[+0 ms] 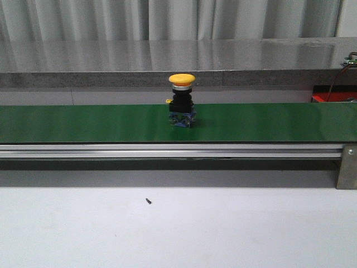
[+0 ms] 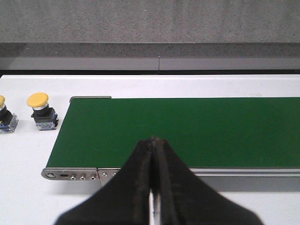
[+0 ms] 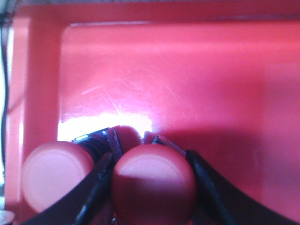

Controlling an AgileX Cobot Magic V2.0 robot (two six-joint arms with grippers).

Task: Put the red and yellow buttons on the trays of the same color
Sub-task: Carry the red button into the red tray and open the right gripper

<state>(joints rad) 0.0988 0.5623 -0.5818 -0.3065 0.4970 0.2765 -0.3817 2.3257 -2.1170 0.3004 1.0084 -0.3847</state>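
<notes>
Holding red button (image 3: 153, 185) between right gripper (image 3: 152, 187) fingers over red tray (image 3: 187, 79) | second red cap (image 3: 56, 174) beside it | left gripper (image 2: 153, 154) closed, empty | yellow button (image 1: 182, 102) on belt (image 1: 83, 123), pending.

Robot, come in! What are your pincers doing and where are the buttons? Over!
Left pincer shut, empty, above green belt. Right pincer shut on red button over red tray, second red button beside. Yellow button upright on belt, nothing blocking.

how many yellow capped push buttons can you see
3: one yellow-capped push button upright on the green conveyor belt; two on the white table off the belt's end, one cut off.
</notes>
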